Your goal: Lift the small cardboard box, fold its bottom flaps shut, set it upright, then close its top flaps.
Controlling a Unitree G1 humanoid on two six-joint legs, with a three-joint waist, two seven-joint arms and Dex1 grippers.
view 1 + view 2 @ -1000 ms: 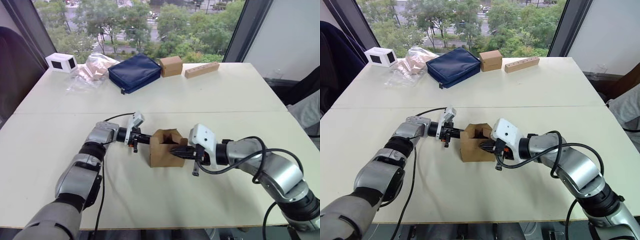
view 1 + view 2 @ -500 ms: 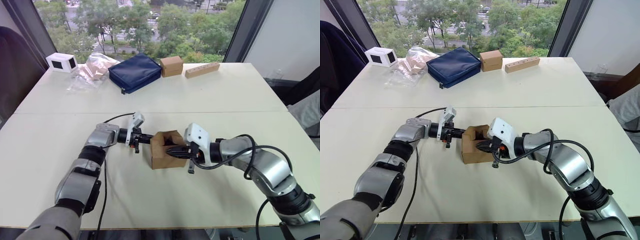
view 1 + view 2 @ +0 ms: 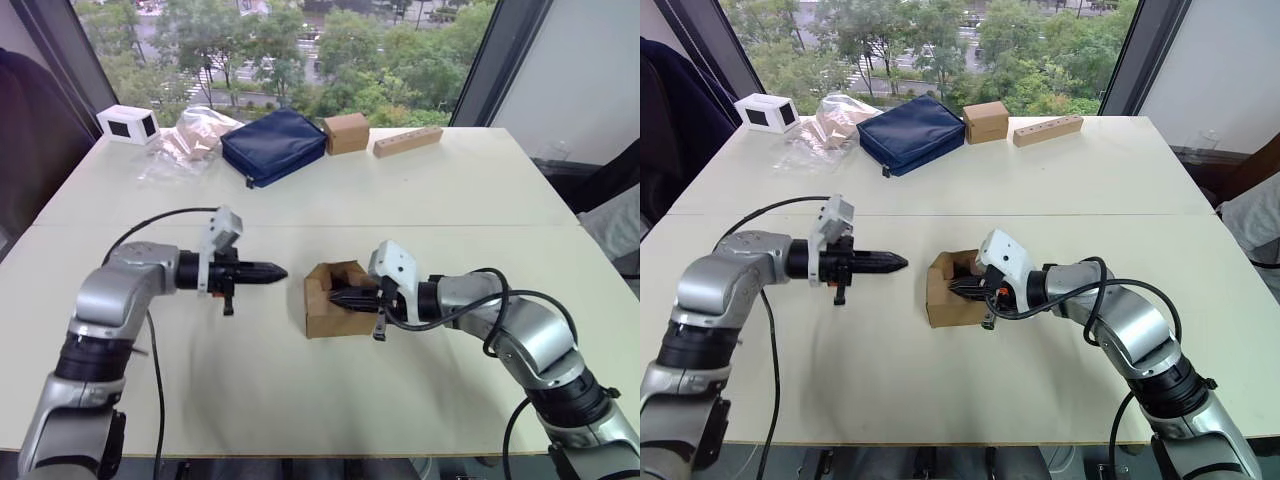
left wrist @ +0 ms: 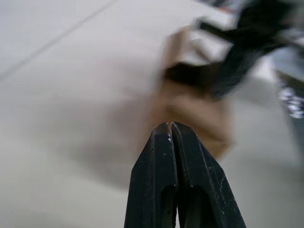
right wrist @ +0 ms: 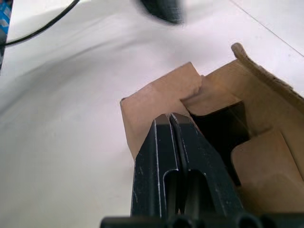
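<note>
The small cardboard box point(image 3: 333, 299) stands upright on the white desk point(image 3: 420, 200), near the middle of its front half, with its open end facing up. My right gripper point(image 3: 337, 297) reaches in from the right over the box's rim, jaws pressed together with nothing between them; in the right wrist view the fingertips point(image 5: 172, 124) lie on one of the top flaps point(image 5: 164, 102), which is folded partly inward over the dark opening, while another flap along the far side still stands up. My left gripper point(image 3: 277, 271) hangs level above the desk to the left of the box, apart from it, pointing toward it, its jaws closed tight and empty; the left wrist view shows its two fingers point(image 4: 159, 156) touching along their length, with the box blurred beyond them. At the far edge of the desk sit a dark blue pouch point(image 3: 275, 144), another small brown box point(image 3: 345, 132), a long wooden block point(image 3: 405, 141), a crumpled clear plastic bag point(image 3: 185, 140) and a small white box point(image 3: 127, 123), all well apart from my arms.
</note>
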